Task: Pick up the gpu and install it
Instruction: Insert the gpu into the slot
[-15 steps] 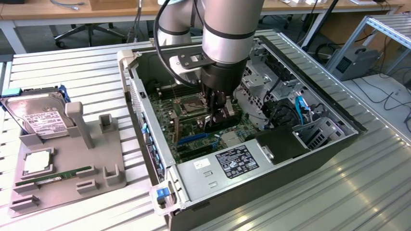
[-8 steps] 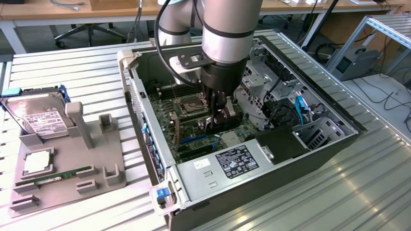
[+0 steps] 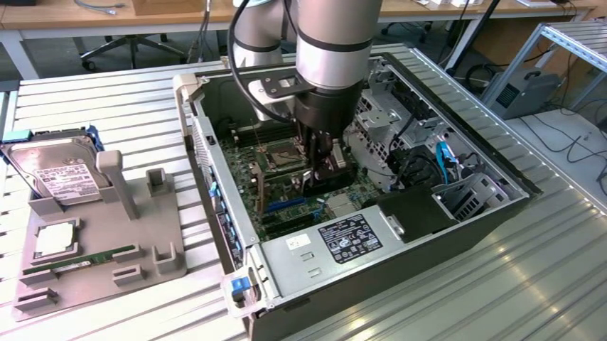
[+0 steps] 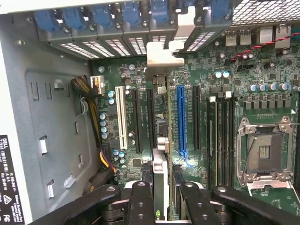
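The gripper clamps the gpu on edge, bracket toward the rear slots, lining it over the motherboard slot.

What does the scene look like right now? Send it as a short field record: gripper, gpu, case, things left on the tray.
gripper: inside the open case, shut on the gpu
gpu: held on edge above the motherboard, its bracket end toward the rear slot covers
motherboard: CPU socket empty, blue slot beside the card free
computer case: lying on its side, side panel off
gray tray: at the exterior view's left
hard drive: in the tray
RAM stick: in the tray
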